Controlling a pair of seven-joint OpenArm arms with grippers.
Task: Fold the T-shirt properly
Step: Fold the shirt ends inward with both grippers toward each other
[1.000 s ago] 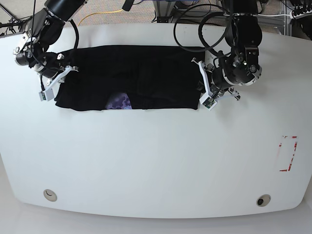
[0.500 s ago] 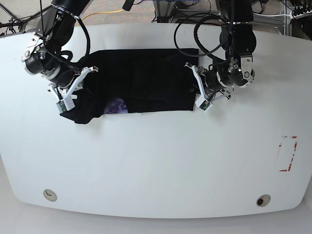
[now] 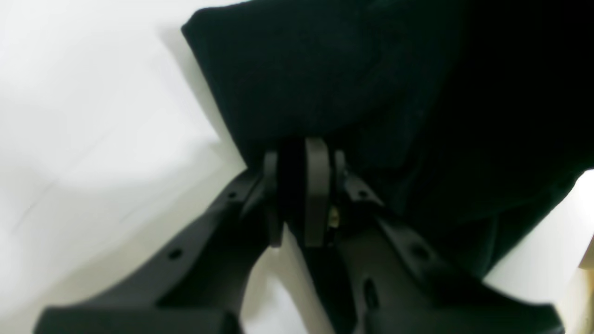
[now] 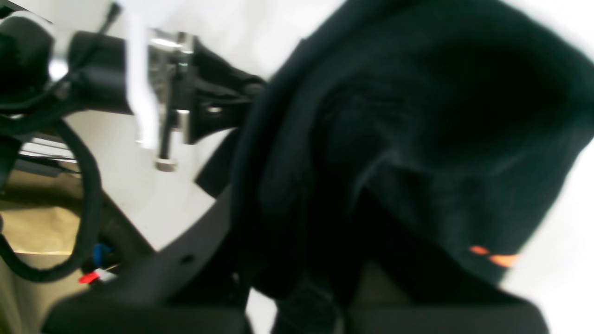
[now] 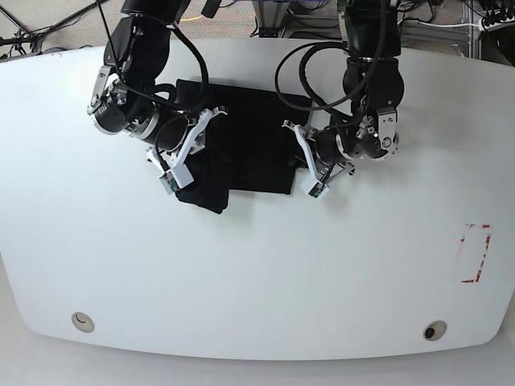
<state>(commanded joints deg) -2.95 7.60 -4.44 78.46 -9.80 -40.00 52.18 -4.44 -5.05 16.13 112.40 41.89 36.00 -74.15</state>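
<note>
Both grippers, left gripper [image 3: 301, 195] and right gripper [image 5: 187, 157], clench the T-shirt [image 5: 245, 141]; cloth bunched between them.

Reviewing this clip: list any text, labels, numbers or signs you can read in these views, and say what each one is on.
No legible text in any view.
Black cloth T-shirt: only orange streaks of its print show in the right wrist view; no lettering is visible.
White table: a red-and-white rectangular marking near one edge; too small to tell if it carries words.
</note>
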